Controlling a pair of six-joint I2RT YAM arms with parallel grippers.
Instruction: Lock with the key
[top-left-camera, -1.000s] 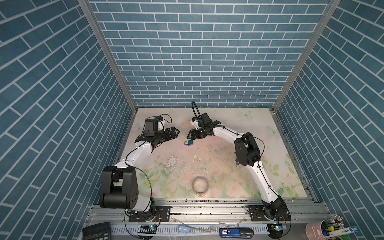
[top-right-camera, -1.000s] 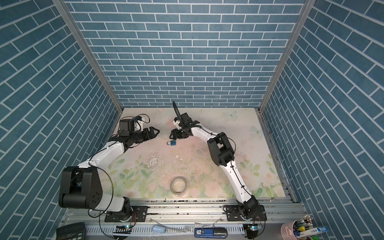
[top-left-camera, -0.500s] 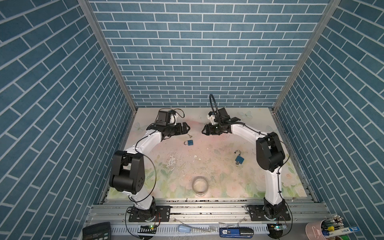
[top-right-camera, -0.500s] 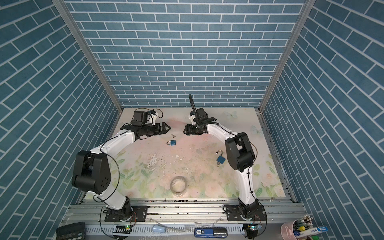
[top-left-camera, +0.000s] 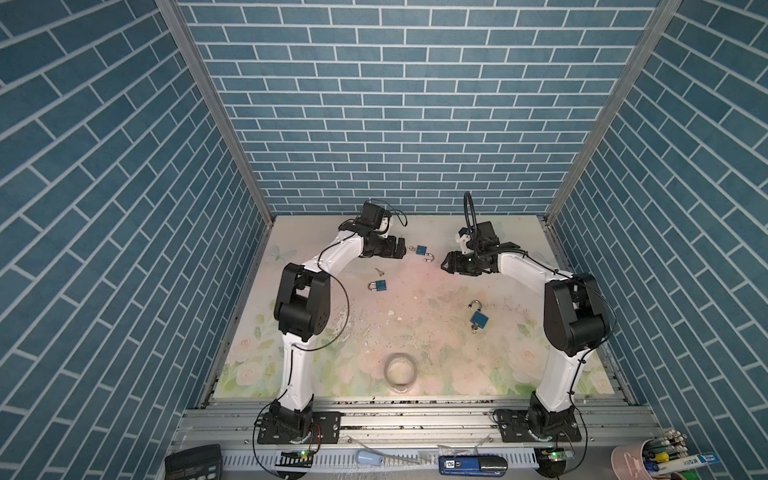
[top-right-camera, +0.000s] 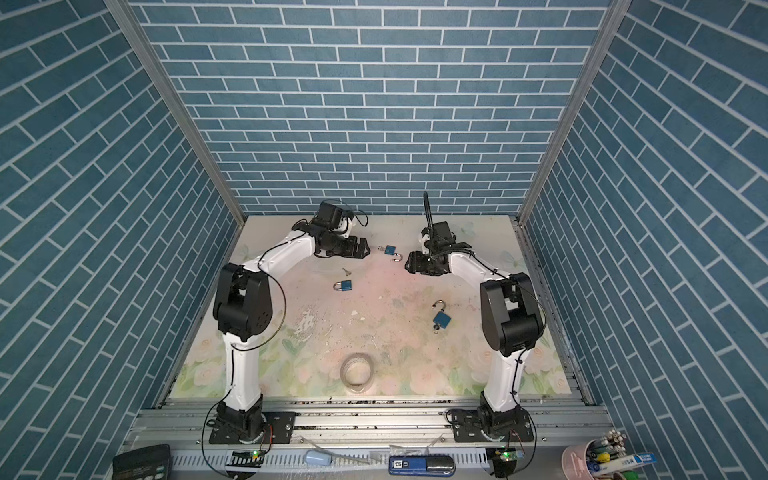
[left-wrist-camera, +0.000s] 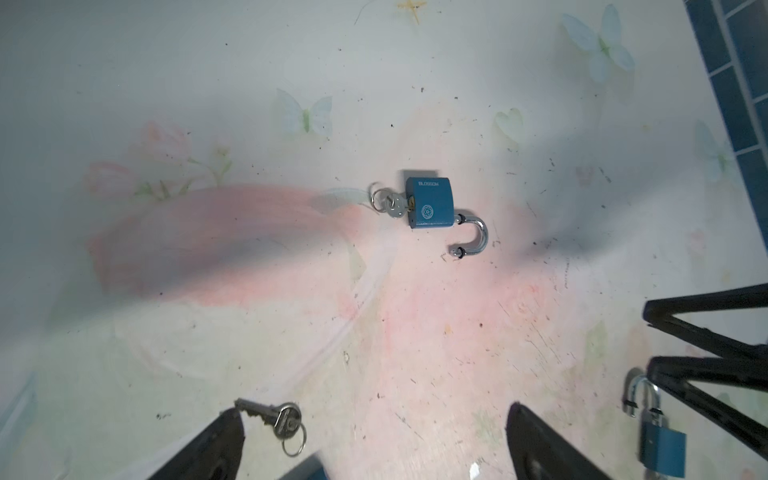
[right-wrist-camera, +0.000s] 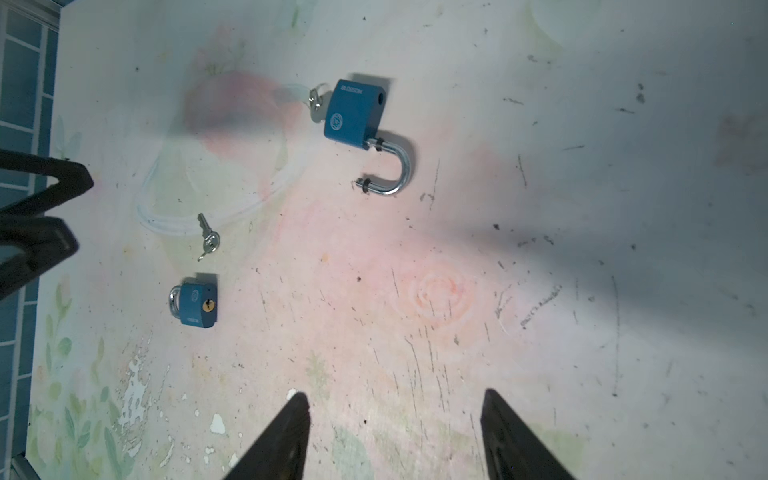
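1. On the left of the desk (top-left-camera: 415, 332), the left gripper (top-left-camera: 401, 247) reaches toward the middle, its jaws spread wide with nothing between them; the left wrist view shows a loose key and a corner of a blue padlock on the desk below, between its fingers (left-wrist-camera: 224, 440).
2. Just nearer the front than that gripper lies a loose key (top-left-camera: 379, 272) on a small ring, flat on the desk and held by nothing. Right beside it lies a closed blue padlock (top-left-camera: 379, 285), its shackle pushed home.
3. Near the front edge, about midway, a tape roll (top-left-camera: 400, 372) lies flat.
4. Between the two grippers, toward the back, lies an open blue padlock (top-left-camera: 423, 250). A key sits in its keyhole and its shackle is swung out to one side. Neither gripper touches it.
5. To its right, the right gripper (top-left-camera: 445, 264) points toward that padlock, its jaws partly apart and holding nothing.
6. Further right and nearer the front, a third blue padlock (top-left-camera: 479, 318) lies alone, its shackle also open.
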